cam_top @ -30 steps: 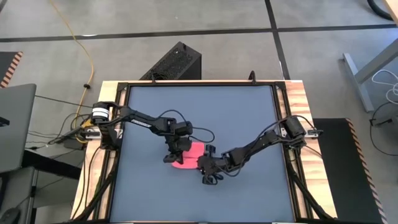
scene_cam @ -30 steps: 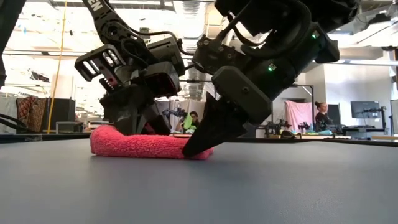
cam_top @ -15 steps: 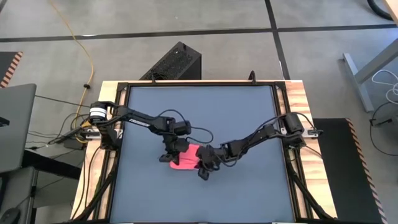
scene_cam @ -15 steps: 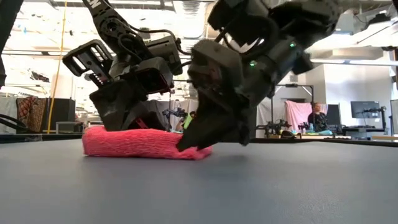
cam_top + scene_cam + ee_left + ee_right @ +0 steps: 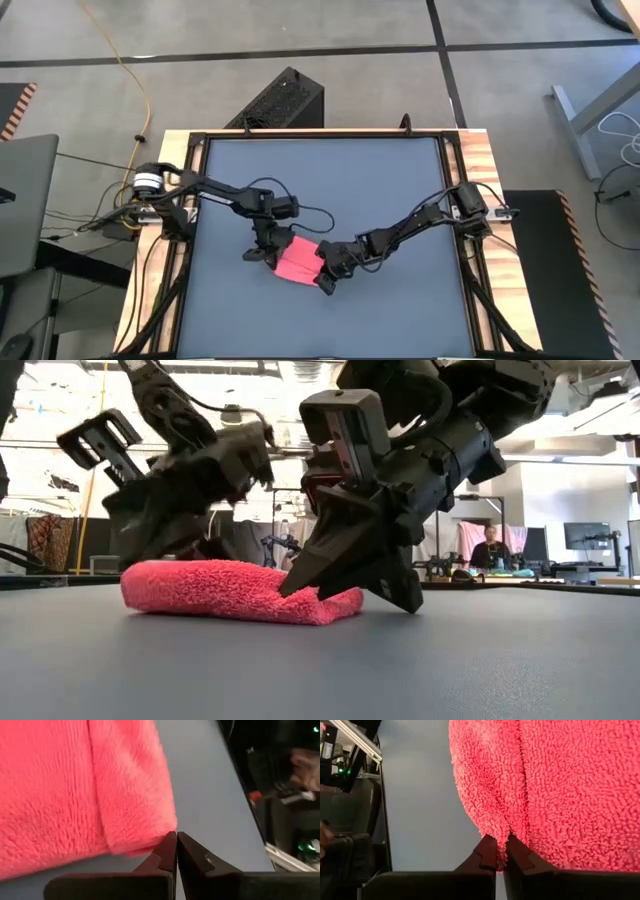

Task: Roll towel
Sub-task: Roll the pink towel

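Pink towel point(image 5: 296, 261) pinched in right tool point(image 5: 500, 855), left tool point(image 5: 176, 840) alongside.

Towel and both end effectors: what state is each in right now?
towel: folded into a thick pad, flat on the table, not rolled up.
left end effector: shut, tips at the towel's edge; whether it pinches cloth is unclear.
right end effector: shut on a fold of the towel's edge.

Towel point(image 5: 560, 785) cut off by frame edges in both wrist views, full outline unseen there. Low view: towel's far side hidden behind both arms. High view: right gripper point(image 5: 327, 272) covers one towel edge; grip detail too small.
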You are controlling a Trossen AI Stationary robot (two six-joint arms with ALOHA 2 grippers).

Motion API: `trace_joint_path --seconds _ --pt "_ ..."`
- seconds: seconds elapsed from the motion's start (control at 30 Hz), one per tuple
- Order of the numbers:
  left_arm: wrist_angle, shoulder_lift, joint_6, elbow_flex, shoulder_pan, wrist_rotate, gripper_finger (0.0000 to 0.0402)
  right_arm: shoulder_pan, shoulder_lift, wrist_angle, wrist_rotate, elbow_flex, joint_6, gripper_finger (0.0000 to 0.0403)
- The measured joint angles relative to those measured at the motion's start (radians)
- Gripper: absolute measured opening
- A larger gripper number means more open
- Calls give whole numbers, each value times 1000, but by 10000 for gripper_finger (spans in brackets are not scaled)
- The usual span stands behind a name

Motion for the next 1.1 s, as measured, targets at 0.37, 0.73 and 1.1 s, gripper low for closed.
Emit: trace_joint_path --seconds 0.37,0.73,1.1 --pt "389 -442 -57 -301 -60 -313 0 -9 -1 3 30 0 8 31" --pt "494 -426 34 -376 -222 -455 99 -23 -2 5 46 1 11 37" --pt "612 -254 48 -375 -271 -604 193 -23 -2 7 64 1 22 38"
